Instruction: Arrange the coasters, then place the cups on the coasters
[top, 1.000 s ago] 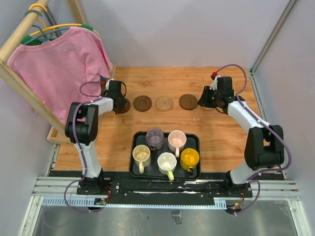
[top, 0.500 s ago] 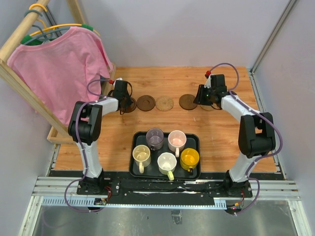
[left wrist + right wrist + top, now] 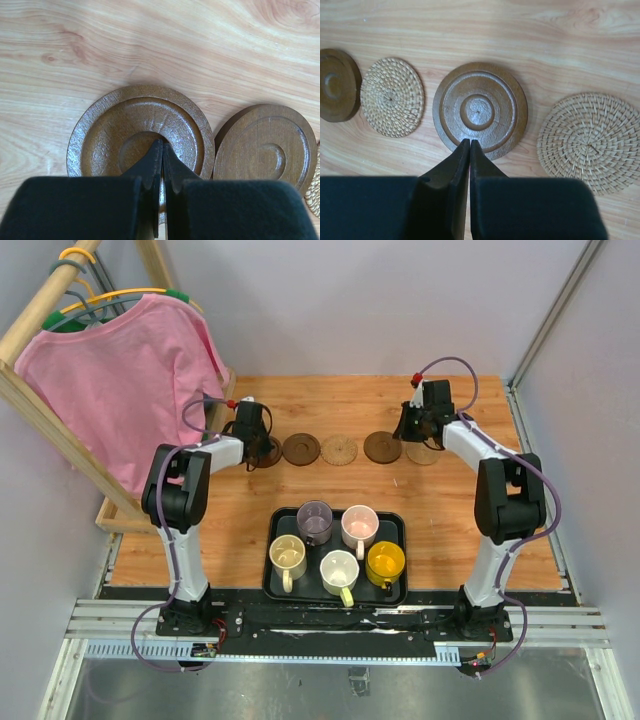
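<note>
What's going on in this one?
The coasters lie in a row. The left gripper, shut, is over the leftmost dark coaster. The right gripper, shut, has its tips at the edge of the dark coaster second from the right. All five cups sit on the black tray, none on a coaster yet.

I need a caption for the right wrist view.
Shut right hand at a dark brown ringed coaster flanked by tan woven coasters.

Left arm (image 3: 213, 452) and right arm (image 3: 472, 447) both far outstretched — jaws of each pressed together, tips low
</note>
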`<control>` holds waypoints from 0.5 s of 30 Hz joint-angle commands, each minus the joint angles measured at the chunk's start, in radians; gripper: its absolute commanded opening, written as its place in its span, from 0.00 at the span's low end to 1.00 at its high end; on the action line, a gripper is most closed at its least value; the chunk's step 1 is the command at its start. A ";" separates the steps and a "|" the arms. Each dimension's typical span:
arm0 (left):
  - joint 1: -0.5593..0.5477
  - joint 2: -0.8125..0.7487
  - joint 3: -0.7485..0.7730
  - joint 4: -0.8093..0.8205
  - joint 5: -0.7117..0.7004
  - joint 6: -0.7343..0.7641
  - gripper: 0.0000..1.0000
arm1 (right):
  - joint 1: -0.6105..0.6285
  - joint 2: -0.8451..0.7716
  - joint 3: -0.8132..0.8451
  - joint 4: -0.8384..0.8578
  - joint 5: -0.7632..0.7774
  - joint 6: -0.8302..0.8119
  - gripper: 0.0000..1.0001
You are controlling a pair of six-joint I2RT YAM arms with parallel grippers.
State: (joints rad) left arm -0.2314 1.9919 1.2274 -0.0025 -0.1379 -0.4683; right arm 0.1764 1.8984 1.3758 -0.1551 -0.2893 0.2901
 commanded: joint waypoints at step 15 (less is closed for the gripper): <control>-0.048 0.049 0.017 -0.069 -0.008 0.009 0.04 | 0.080 0.056 0.068 -0.034 -0.023 -0.095 0.03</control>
State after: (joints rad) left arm -0.2661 2.0125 1.2549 -0.0021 -0.1287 -0.4637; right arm 0.2371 1.9488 1.4151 -0.1684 -0.2905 0.2337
